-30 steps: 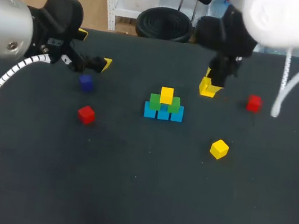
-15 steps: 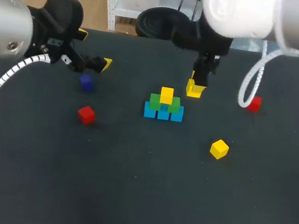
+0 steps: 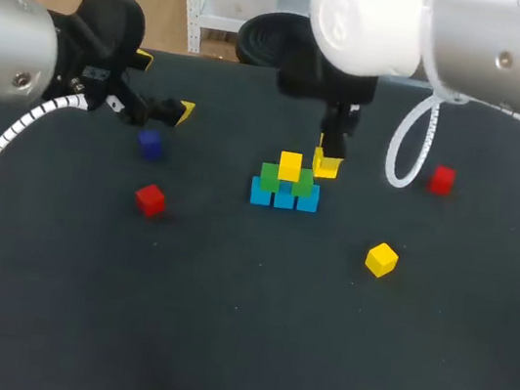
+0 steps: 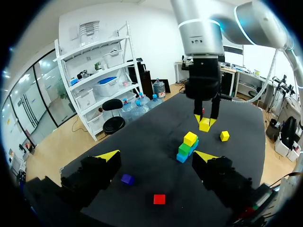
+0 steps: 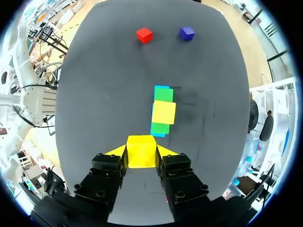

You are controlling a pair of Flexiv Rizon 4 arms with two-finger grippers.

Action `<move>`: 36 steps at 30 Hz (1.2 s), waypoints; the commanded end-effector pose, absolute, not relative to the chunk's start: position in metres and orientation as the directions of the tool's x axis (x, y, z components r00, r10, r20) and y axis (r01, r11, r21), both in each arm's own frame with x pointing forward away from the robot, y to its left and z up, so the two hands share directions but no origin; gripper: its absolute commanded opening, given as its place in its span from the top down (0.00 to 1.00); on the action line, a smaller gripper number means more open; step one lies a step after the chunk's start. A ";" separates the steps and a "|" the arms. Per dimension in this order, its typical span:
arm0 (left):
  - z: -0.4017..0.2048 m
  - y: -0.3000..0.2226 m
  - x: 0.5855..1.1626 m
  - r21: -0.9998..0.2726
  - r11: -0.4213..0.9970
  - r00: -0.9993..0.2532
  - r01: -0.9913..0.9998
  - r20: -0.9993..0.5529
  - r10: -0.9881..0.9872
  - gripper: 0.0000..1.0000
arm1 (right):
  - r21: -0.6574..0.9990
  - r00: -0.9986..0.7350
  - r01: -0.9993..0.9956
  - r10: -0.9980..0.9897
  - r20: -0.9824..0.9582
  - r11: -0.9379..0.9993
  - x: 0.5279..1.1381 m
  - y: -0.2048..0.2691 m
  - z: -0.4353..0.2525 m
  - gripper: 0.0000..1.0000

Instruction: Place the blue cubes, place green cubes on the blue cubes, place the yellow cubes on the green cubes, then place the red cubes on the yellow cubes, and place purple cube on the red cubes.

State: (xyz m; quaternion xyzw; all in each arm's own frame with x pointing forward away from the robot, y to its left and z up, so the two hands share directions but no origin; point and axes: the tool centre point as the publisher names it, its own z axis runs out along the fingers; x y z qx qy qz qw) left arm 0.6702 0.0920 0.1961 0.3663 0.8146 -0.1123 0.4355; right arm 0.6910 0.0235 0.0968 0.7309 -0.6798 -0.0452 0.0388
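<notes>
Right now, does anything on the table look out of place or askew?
Nothing is spilled or toppled. The stacked yellow cube straddles both green cubes, leaving little room for the held yellow cube in the right gripper.

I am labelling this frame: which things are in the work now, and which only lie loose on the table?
In the work:
right gripper, shut on the held yellow cube
stack of blue, green and yellow cubes

Lying loose:
loose yellow cube
left red cube
right red cube
purple cube
</notes>
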 end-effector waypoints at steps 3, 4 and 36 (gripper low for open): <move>0.196 0.093 0.671 0.134 0.704 -0.350 0.697 -0.794 0.498 0.00 | 0.120 0.064 -0.991 -0.998 -0.019 -0.066 0.695 0.027 0.090 1.00; 0.196 0.093 0.671 0.134 0.704 -0.350 0.697 -0.794 0.498 0.00 | 0.120 0.065 -0.991 -0.998 -0.020 -0.067 0.695 0.027 0.089 1.00; 0.196 0.093 0.671 0.134 0.704 -0.350 0.697 -0.794 0.498 0.00 | 0.092 0.023 -0.995 -0.999 -0.035 -0.026 0.710 0.036 0.068 1.00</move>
